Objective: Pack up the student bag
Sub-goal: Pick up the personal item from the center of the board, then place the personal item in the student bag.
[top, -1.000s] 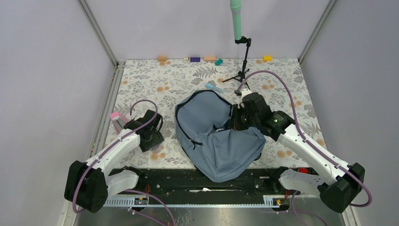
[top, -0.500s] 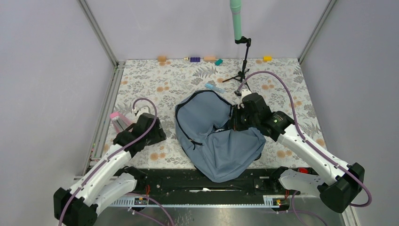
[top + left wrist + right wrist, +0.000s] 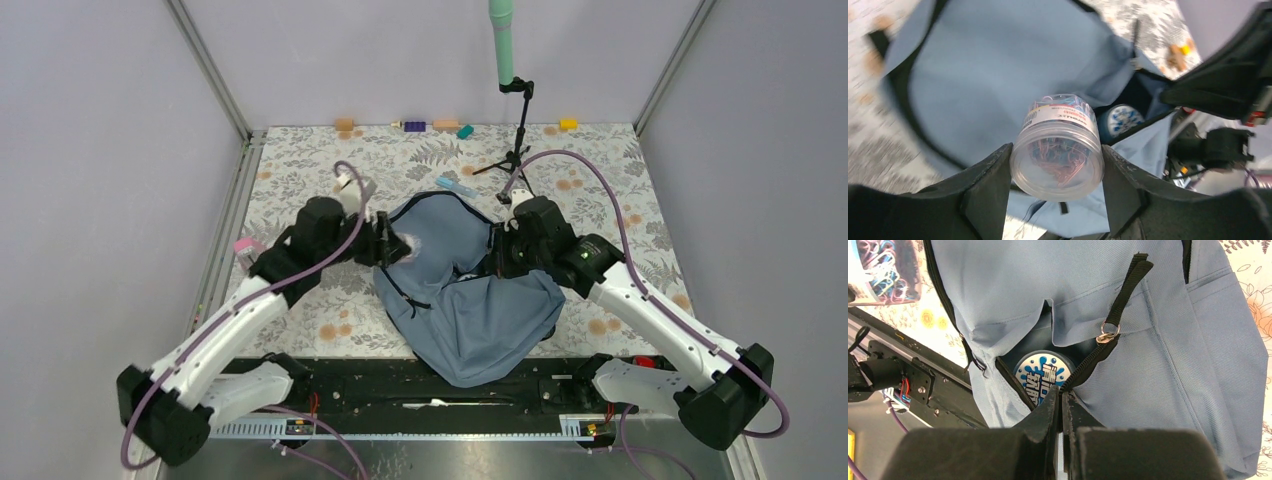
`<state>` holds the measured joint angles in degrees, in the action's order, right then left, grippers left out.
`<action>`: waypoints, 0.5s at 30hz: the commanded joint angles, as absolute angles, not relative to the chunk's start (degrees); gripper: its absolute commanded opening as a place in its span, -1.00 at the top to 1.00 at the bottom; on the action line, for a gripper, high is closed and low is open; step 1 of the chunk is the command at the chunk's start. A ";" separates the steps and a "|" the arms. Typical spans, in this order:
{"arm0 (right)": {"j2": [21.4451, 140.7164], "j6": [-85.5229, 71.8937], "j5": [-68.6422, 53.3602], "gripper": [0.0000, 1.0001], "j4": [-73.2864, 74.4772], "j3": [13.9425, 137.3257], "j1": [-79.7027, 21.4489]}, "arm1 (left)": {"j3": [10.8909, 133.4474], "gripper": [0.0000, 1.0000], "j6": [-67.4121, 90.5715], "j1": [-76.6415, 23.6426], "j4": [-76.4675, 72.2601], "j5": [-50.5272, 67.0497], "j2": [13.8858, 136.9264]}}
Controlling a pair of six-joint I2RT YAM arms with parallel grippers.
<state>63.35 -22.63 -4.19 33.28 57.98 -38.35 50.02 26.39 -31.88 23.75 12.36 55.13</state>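
Grey walls close in a table [image 3: 300,165] covered with floral cloth. The bag [image 3: 470,310] lies slumped at the middle of the table, its near end reaching the black rail by the arm bases.

It is soft cloth that I expect to sag and fold wherever it is not held. The stiffer zip edge, or the black strap loop beside it, looks like the best place to take hold. The right tool [image 3: 1062,401] is clenched on that zip edge and holds the mouth open. A round blue-and-white lid [image 3: 1044,374] shows inside.

The left tool [image 3: 1056,152] grasps a clear jar [image 3: 1058,135] of coloured paper clips over the bag's flap, near the mouth. The jar looks light, hard and smooth, so it might slip.

How deep the opening goes and what the lid belongs to are hidden. The shoulder straps are out of sight, and the jar's label is too blurred to read. Small blocks [image 3: 414,126] and a stand [image 3: 516,150] sit well apart, toward the far edge.
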 commanded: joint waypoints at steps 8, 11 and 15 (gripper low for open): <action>63.69 -18.92 -11.92 1.00 31.12 63.50 -38.50 | 61.26 0.40 16.71 -35.70 5.21 38.81 72.95; 63.35 -17.76 -11.86 1.00 31.15 63.55 -38.54 | 63.12 0.41 15.84 -36.07 5.72 43.99 77.49; 62.57 -16.97 -11.99 1.00 30.63 63.18 -38.57 | 65.64 0.42 15.46 -37.33 6.88 48.98 83.17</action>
